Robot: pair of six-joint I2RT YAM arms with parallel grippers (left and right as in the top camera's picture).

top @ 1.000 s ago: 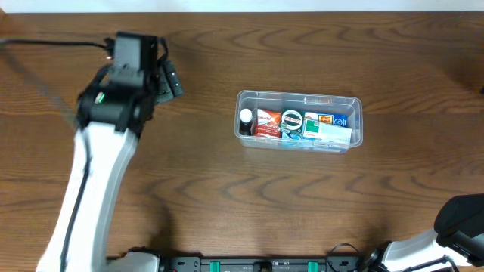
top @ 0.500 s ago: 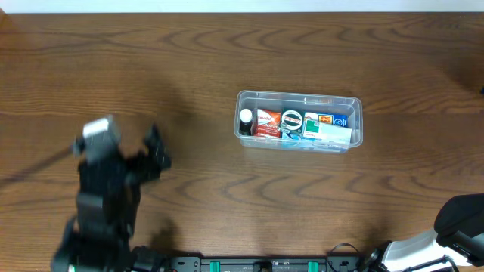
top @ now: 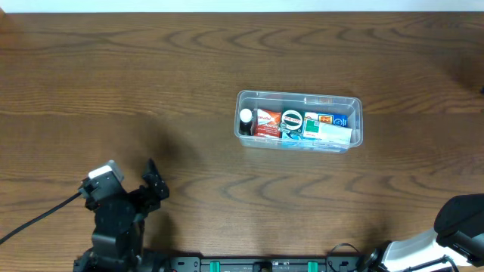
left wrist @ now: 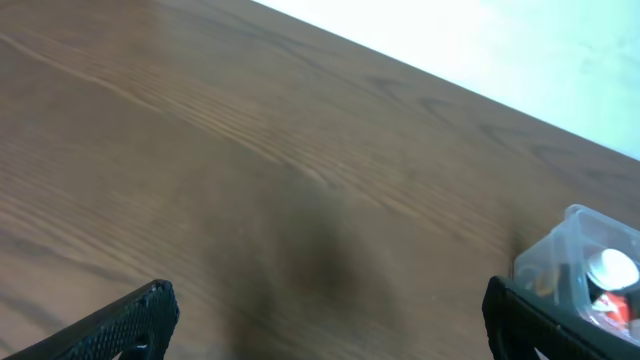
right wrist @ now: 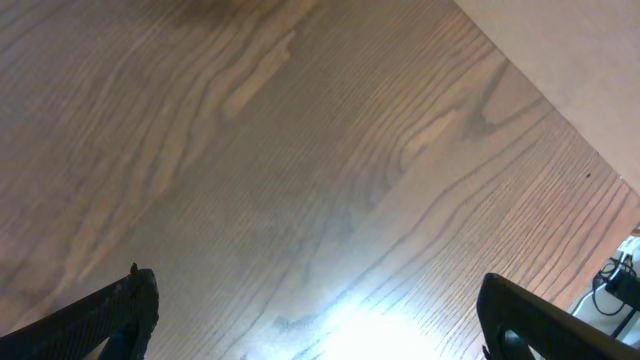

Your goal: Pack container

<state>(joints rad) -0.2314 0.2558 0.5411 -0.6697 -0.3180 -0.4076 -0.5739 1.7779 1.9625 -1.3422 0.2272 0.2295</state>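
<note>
The clear plastic rectangular tub with rounded corners and a rim [top: 358,125] sits on the dark brown wooden table [top: 189,60], well ahead of the left gripper [top: 156,183] and off to its right. It is well apart from both arms. It looks packed tight, with small printed cartons [top: 266,123] in a row and a white-capped dark bottle [top: 246,117] at the end nearer that gripper.

I'd judge the tub itself light and thin-walled, though the load inside gives it some weight. The smooth plastic looks slippery, and the long walls would likely bow if squeezed. The rim at a short end seems the stiffest place to pinch, since the full inside leaves little room for a finger.

The left arm is folded low at the near table edge, its gripper aimed over bare table left of the tub, jaws spread wide with nothing between them. The right gripper [right wrist: 320,295] looks down on bare wood, its jaws likewise wide apart and empty. Its arm [top: 457,223] is tucked at the near right corner.
</note>
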